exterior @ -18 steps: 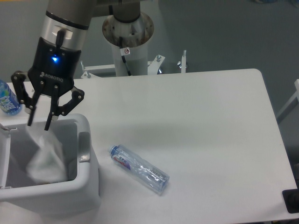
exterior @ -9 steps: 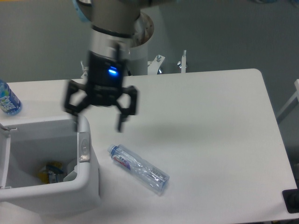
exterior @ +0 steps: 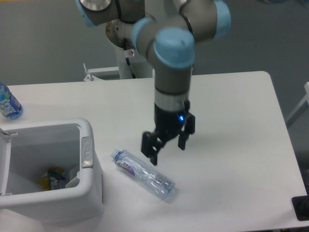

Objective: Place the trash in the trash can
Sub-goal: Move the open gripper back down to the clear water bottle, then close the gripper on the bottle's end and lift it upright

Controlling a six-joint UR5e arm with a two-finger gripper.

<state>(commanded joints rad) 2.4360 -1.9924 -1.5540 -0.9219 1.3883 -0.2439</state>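
Wrapper dropped, arm now over the second piece of trash.

The gripper [exterior: 166, 147] has swung away from the trash can [exterior: 89, 193], where it hung a second ago releasing the white wrapper, and now hovers with fingers spread and empty well above the water bottle [exterior: 144, 175] lying on the table [exterior: 231, 121] beside the bin. The wrapper cannot be made out inside the bin now. The bottle's blue-red label is too small to read; so is the green-white label on the blue-tinted bottle [exterior: 8, 102] at the far left.
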